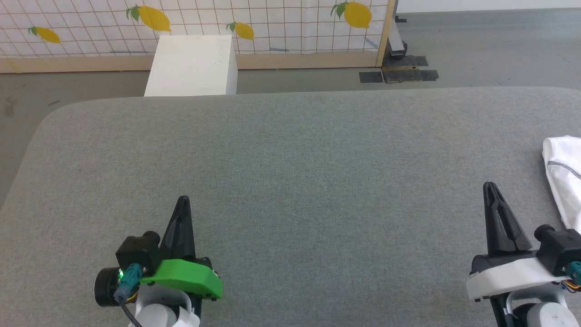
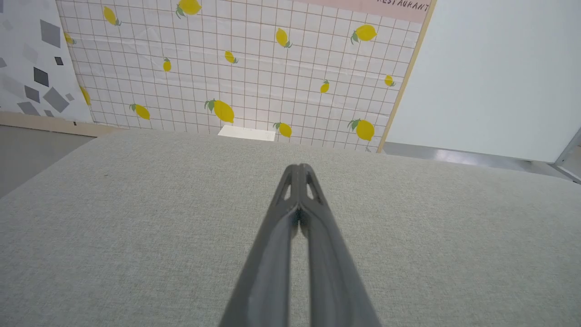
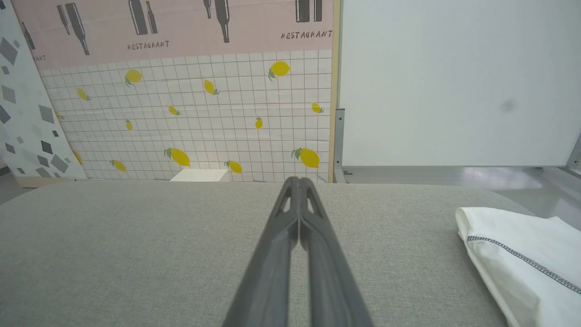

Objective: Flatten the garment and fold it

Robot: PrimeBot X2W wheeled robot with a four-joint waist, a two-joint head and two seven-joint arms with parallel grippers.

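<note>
Soft crumpled wht garment w/ grey stitching, on rounded felt-like grey tabletop

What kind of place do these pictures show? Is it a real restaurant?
Probably not: more likely a staged test room. The lemon wall is a printed panel in a wooden frame, standing on a bare grey floor with dark tape patches.

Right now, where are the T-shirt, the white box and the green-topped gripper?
T-shirt (image 3: 513,245): right wrist view, white cloth above the seam.
White box (image 1: 193,63): head view, its broad white face.
Left gripper (image 1: 183,202): head view, the shut fingertips.
</note>
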